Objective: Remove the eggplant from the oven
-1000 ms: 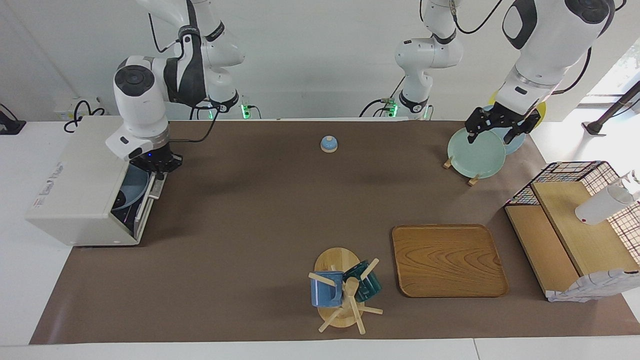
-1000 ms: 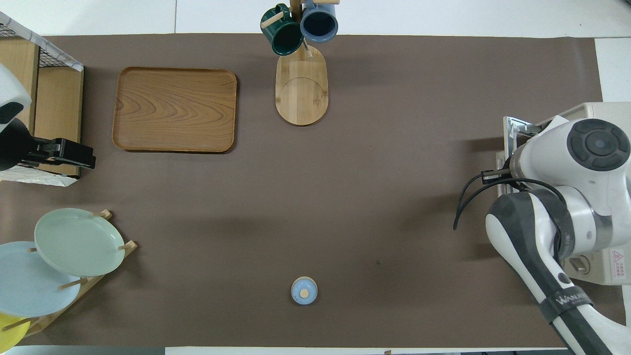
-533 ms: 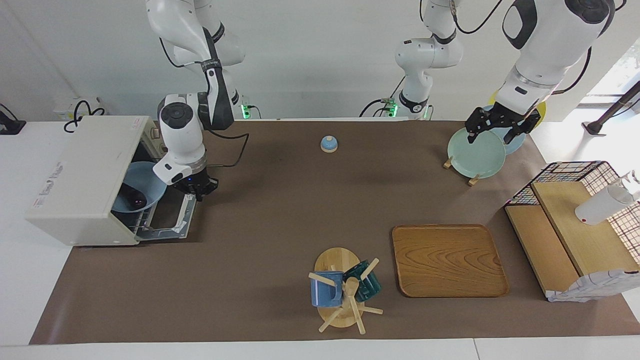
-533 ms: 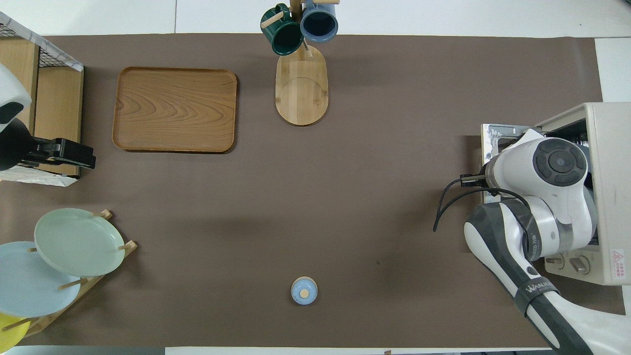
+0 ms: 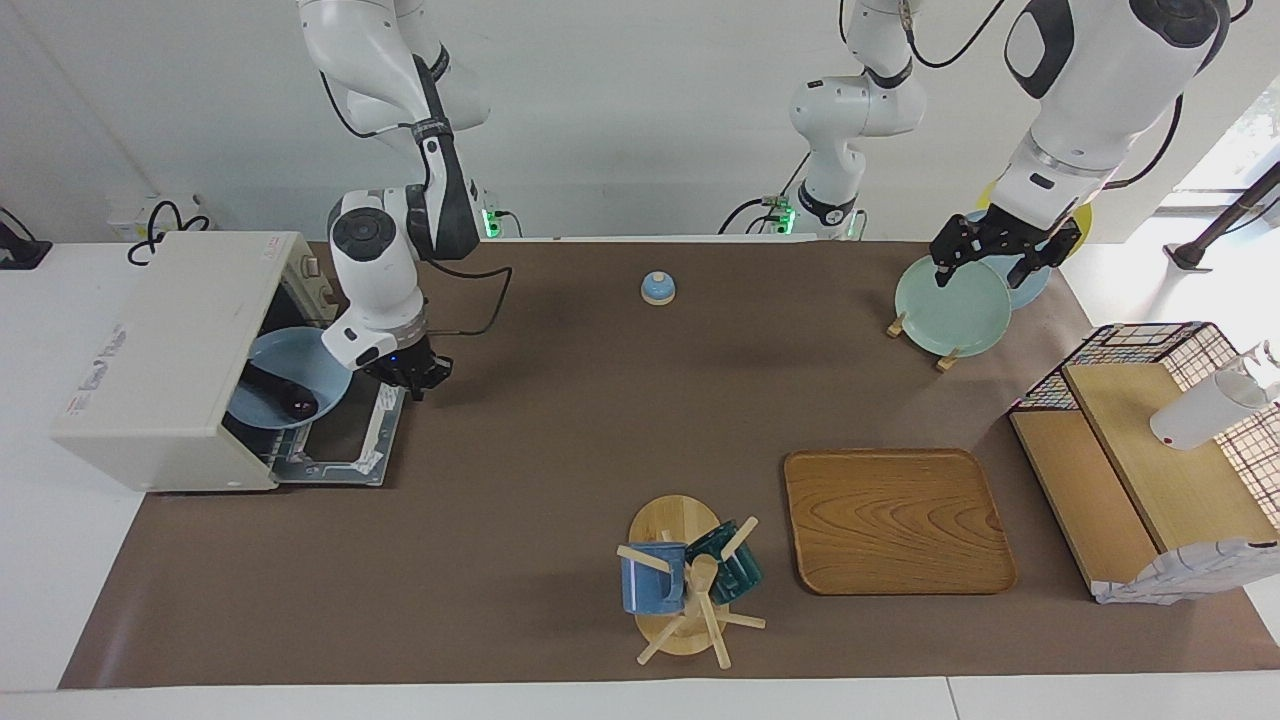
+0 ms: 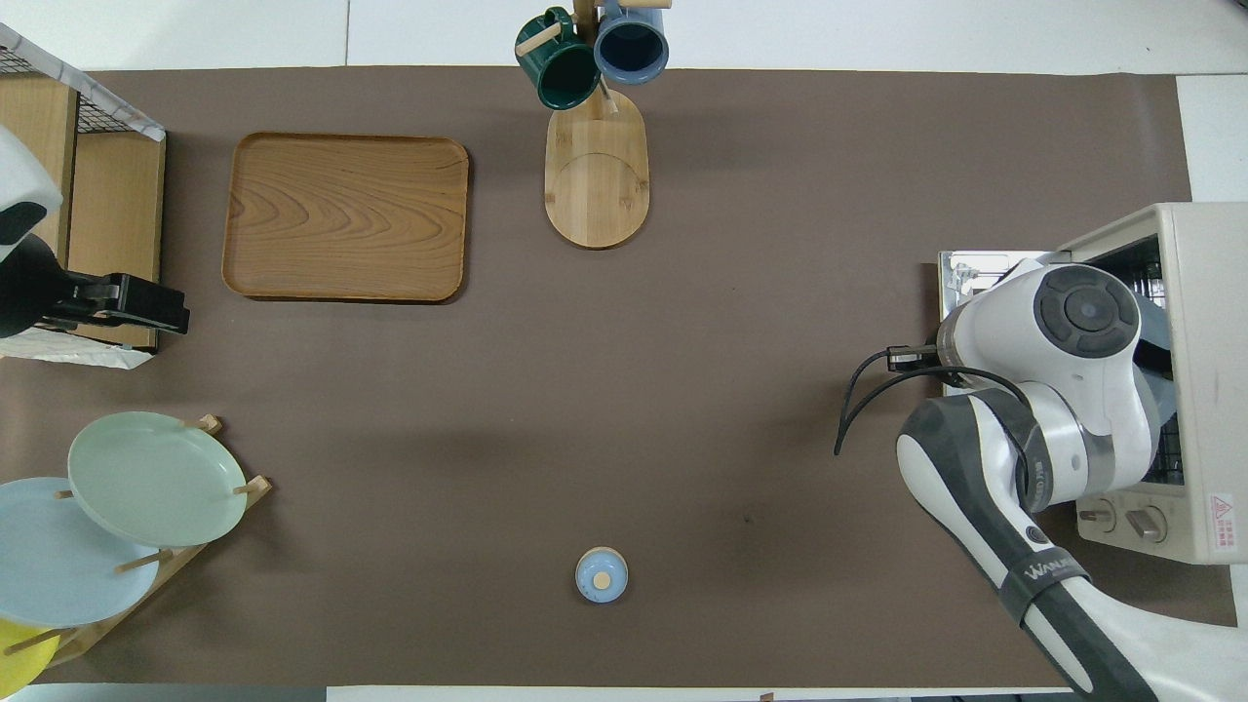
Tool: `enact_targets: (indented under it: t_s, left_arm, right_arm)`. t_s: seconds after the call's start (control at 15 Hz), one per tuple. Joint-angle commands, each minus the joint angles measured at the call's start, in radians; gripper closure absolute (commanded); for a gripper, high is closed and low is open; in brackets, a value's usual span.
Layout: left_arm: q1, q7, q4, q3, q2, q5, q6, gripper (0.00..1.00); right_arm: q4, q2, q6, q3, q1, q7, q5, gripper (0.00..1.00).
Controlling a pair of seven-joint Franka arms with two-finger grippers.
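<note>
The off-white oven [image 5: 150,350] stands at the right arm's end of the table, and it also shows in the overhead view [image 6: 1204,292]. Its door [image 5: 340,440] lies folded down flat. Inside, a blue plate [image 5: 262,350] sits on the rack with the dark eggplant [image 5: 283,393] lying on it. My right gripper [image 5: 410,378] is shut against the door at the end nearer to the robots. In the overhead view the right arm's wrist hides this gripper. My left gripper [image 5: 988,265] waits open beside the shelf.
A plate rack with green, blue and yellow plates stands at the left arm's end. A small blue bell [image 5: 657,288] sits near the robots. A wooden tray [image 5: 895,520], a mug tree [image 5: 685,580] and a wire-sided shelf [image 5: 1150,460] lie farther out.
The oven door has swung from nearly shut to flat open. My right gripper moved down and toward the table's middle with it. The blue plate and eggplant came into view. The left arm stayed still.
</note>
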Motion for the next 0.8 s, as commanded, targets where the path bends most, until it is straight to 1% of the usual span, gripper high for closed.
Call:
enact_targets:
  t_s: [0.0, 0.07, 0.13, 0.2, 0.27, 0.4, 0.53, 0.73]
  left_arm:
    - [0.008, 0.005, -0.017, -0.005, -0.018, 0.020, -0.001, 0.00]
    - [0.008, 0.005, -0.017, -0.005, -0.018, 0.020, -0.004, 0.00]
    - [0.007, 0.005, -0.017, -0.005, -0.018, 0.020, -0.001, 0.00]
    - [0.007, 0.005, -0.017, -0.005, -0.018, 0.020, 0.001, 0.00]
    - [0.008, 0.005, -0.017, -0.005, -0.018, 0.020, -0.001, 0.00]
    - [0.007, 0.005, -0.017, -0.005, -0.018, 0.020, -0.001, 0.00]
    - [0.005, 0.005, -0.017, -0.005, -0.018, 0.020, -0.005, 0.00]
    - [0.008, 0.005, -0.017, -0.005, -0.018, 0.020, -0.004, 0.00]
  right_arm:
    - [0.119, -0.019, -0.172, -0.006, 0.009, 0.010, 0.026, 0.77]
    - [0.139, -0.024, -0.212, -0.009, 0.005, 0.010, 0.015, 0.56]
    - [0.159, -0.027, -0.256, -0.012, 0.009, 0.010, -0.006, 0.51]
    - [0.163, -0.034, -0.281, -0.010, -0.001, 0.007, -0.057, 0.51]
    - [0.151, -0.041, -0.278, -0.013, -0.017, 0.001, -0.080, 0.52]
    - [0.122, -0.050, -0.266, -0.012, -0.069, -0.054, -0.085, 0.53]
    - [0.111, -0.053, -0.243, -0.013, -0.078, -0.114, -0.089, 0.53]
    - [0.042, -0.071, -0.159, -0.013, -0.096, -0.135, -0.091, 0.55]
